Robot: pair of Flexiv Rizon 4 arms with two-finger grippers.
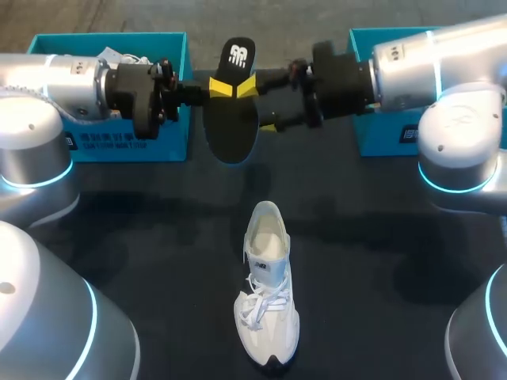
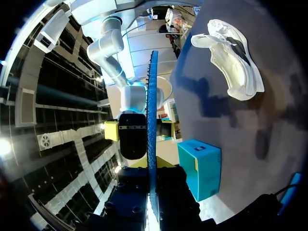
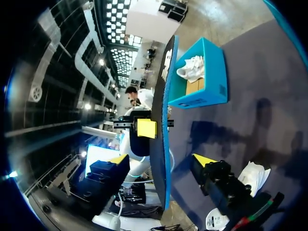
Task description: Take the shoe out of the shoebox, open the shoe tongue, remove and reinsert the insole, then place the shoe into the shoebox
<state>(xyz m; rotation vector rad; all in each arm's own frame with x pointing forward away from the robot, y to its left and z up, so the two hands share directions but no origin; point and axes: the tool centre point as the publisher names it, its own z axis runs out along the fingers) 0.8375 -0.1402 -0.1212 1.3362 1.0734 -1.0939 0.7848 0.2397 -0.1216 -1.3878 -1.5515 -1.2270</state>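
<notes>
A black insole [image 1: 230,119] hangs upright in the air over the table's far middle. My left gripper [image 1: 222,85] is shut on its upper part; in the left wrist view the insole [image 2: 153,110] runs edge-on out from between my left gripper's [image 2: 153,166] tips. My right gripper [image 1: 257,107] straddles the insole from the other side. In the right wrist view its yellow fingertips [image 3: 204,160] stand apart from the insole [image 3: 163,144] on both sides, so my right gripper [image 3: 161,160] is open. The white shoe [image 1: 268,293] lies on the dark table, toe toward the front edge, also seen as the shoe [image 2: 231,57] and the shoe [image 3: 255,175].
A teal shoebox [image 1: 135,142] at the back left holds another white shoe [image 1: 119,55]. A second teal box [image 1: 388,134] stands at the back right, partly behind my right arm. The boxes also show as the teal box [image 2: 202,168] and the teal box [image 3: 202,82].
</notes>
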